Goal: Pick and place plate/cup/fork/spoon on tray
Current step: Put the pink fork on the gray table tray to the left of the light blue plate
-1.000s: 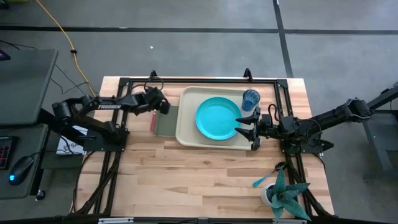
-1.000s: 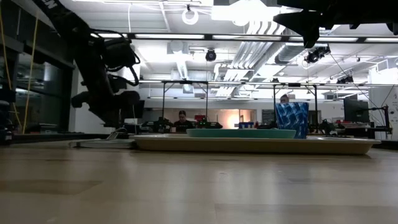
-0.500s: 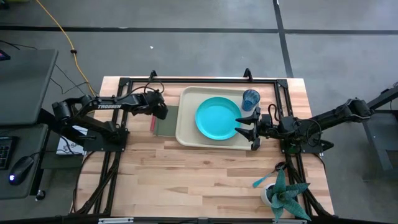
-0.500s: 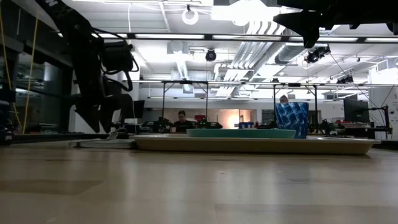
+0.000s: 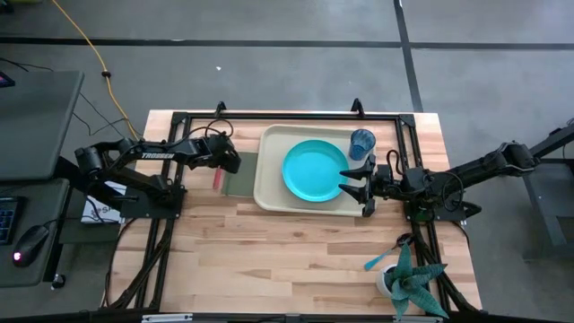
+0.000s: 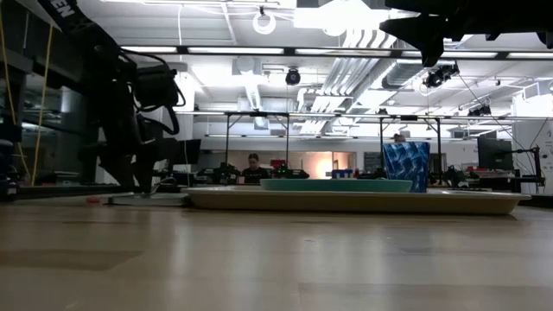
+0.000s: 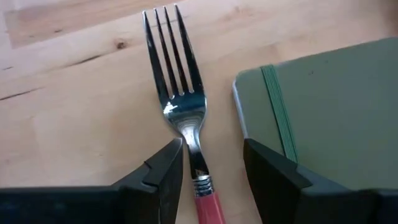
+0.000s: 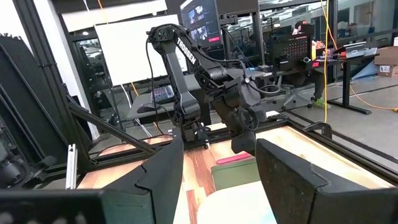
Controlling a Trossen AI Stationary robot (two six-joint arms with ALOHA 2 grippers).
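The fork (image 7: 177,93) lies flat on the wooden table just left of the olive-green pad (image 7: 323,112), its tines toward the far edge and its pink handle (image 5: 218,178) toward the near edge. My left gripper (image 7: 212,149) is low over it and open, one finger on each side of the fork's metal neck, touching nothing that I can see. The turquoise plate (image 5: 314,170) and the blue cup (image 5: 361,142) stand on the cream tray (image 5: 269,193). My right gripper (image 5: 359,184) is open and empty over the tray's right rim. The spoon (image 5: 380,261) lies at the near right.
A teal spiky plant (image 5: 410,283) in a white pot stands at the near right corner beside the spoon. The olive pad lies against the tray's left rim (image 5: 259,170). Black frame rails (image 5: 287,115) run along the table's edges. Bare wood lies across the near half.
My left gripper has come down and a little toward the near edge, from above the pad's far corner to just over the fork on the table. The fork, plate, cup and tray have stayed where they were.
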